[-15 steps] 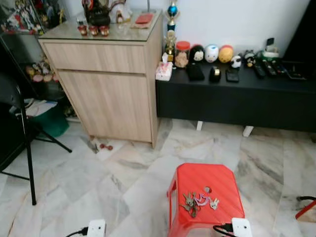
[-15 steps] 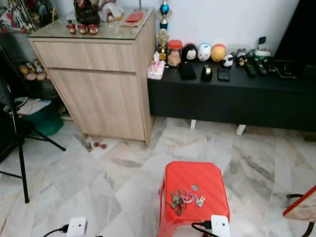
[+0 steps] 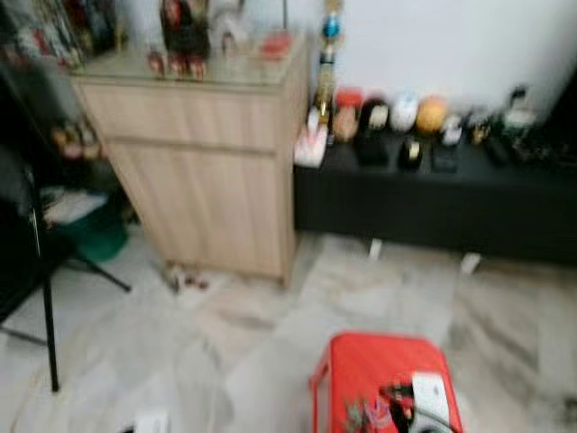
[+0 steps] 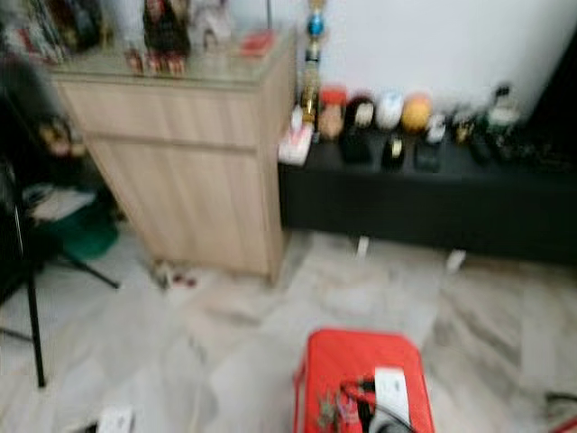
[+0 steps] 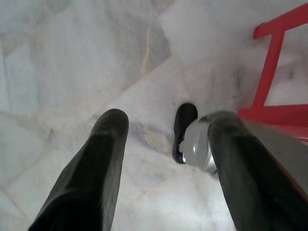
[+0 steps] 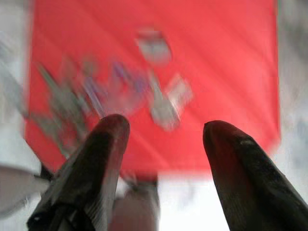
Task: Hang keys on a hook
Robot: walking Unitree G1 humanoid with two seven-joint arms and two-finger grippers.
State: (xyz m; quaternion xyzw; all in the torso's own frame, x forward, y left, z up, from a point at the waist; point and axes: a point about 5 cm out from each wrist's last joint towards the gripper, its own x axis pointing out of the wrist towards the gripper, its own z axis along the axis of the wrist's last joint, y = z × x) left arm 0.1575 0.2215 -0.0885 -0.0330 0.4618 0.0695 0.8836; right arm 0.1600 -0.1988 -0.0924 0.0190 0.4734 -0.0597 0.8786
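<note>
bunch of keys (blurred), lying flat and spread out, on the red stool top

Right end effector now over stool

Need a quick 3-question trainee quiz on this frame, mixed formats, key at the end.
1. True or false: the keys lie on the red stool.
2. Which gripper is over the stool top? A) left gripper B) right gripper C) both
3. Fill in: the left gripper hangs open above the marble ____, beside the stool's leg.

Key:
1. True; the bunch rests on the stool top, blurred in the right wrist view.
2. B; the right gripper is open above the stool, fingers not touching the keys.
3. floor
</note>
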